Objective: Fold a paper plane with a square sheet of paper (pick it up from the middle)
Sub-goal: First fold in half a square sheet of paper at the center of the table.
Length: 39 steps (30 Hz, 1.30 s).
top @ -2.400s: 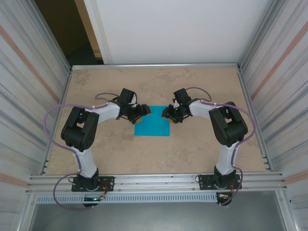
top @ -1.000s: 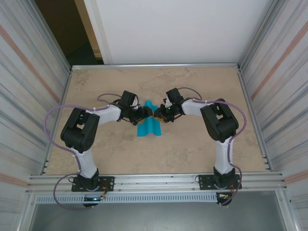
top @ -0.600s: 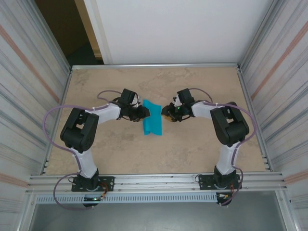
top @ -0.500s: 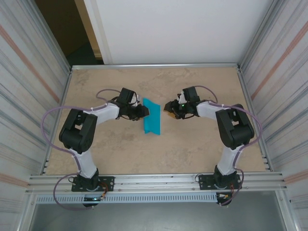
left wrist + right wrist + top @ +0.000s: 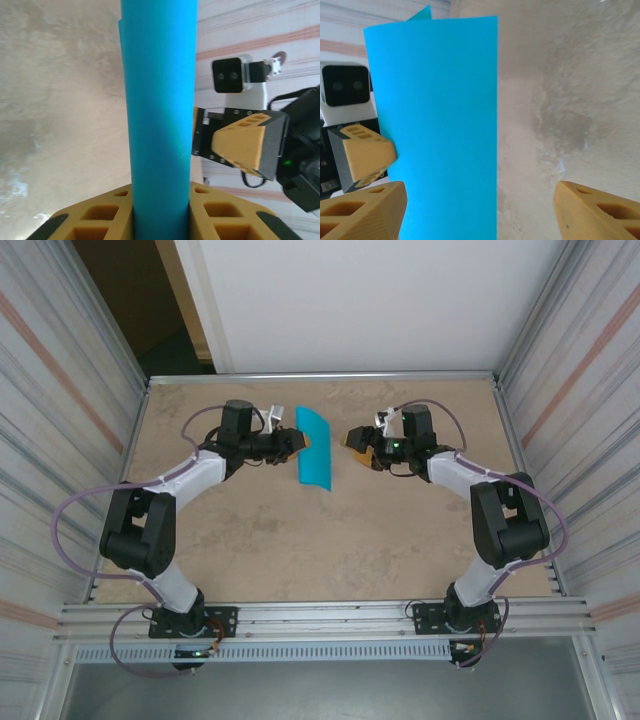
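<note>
I log a thin cyan-blue square sheet of paper (image 5: 316,450), folded double, toward 12 o'clock over the tan surface (image 5: 250,530), left claw (image 5: 298,443) clamped on its 9 o'clock edge, right claw (image 5: 357,437) spread apart at 3 o'clock; risk: with a single pinch, the uncreased fold may spring open.

- Your left arm reaches forward and inward with its wrist turned sideways. The left gripper (image 5: 296,443) pinches the square sheet of paper (image 5: 315,455) between closed fingers.
- Your right arm mirrors it, elbow bent. The right gripper (image 5: 358,443) faces left with its fingers spread wide, seemingly touching nothing.
</note>
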### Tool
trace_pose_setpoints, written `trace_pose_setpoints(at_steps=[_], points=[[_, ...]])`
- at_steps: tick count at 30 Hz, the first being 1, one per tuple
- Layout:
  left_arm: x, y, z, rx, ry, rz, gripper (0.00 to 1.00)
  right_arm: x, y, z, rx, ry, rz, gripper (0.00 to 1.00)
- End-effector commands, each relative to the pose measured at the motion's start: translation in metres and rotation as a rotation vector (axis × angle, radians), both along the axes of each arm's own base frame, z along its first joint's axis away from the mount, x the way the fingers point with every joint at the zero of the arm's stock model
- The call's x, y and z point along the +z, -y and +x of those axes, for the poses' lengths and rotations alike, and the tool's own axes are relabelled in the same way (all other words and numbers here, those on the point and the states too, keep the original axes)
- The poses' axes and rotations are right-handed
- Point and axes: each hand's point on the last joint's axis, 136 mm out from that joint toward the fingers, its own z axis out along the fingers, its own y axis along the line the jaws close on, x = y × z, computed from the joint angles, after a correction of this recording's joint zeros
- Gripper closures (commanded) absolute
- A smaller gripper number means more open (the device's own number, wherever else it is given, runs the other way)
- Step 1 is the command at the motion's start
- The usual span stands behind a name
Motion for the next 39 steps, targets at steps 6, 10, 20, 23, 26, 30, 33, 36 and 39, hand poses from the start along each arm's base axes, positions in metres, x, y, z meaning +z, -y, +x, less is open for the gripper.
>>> trace_pose_setpoints(at_steps=[6, 10, 20, 23, 26, 30, 33, 36, 39], points=[[0.037, 0.014, -0.006, -0.086, 0.02, -0.122, 0.71, 0.023, -0.027, -0.009, 0.108, 0.05, 0.064, 0.18], [0.03, 0.014, -0.005, -0.088, 0.005, -0.111, 0.71, 0.032, -0.037, -0.012, 0.161, 0.055, 0.1, 0.18], [0.006, 0.005, -0.003, -0.061, -0.031, -0.017, 0.71, 0.042, -0.032, -0.009, 0.148, 0.054, 0.107, 0.34], [0.002, 0.003, -0.001, -0.054, -0.04, -0.011, 0.71, 0.041, -0.028, -0.008, 0.131, 0.044, 0.102, 0.4], [0.001, 0.003, -0.001, -0.053, -0.04, -0.01, 0.71, 0.042, -0.028, -0.008, 0.132, 0.046, 0.104, 0.47], [0.0, 0.002, -0.001, -0.051, -0.04, -0.007, 0.71, 0.038, -0.029, -0.009, 0.13, 0.034, 0.098, 0.62], [-0.001, 0.001, 0.0, -0.046, -0.045, -0.002, 0.71, 0.035, -0.027, -0.007, 0.11, 0.021, 0.081, 0.77], [-0.004, -0.001, 0.0, -0.037, -0.054, 0.006, 0.69, 0.034, -0.019, -0.003, 0.071, 0.022, 0.063, 0.93], [-0.009, -0.004, 0.0, -0.022, -0.06, 0.019, 0.62, 0.034, -0.011, 0.001, 0.041, 0.02, 0.04, 1.0]])
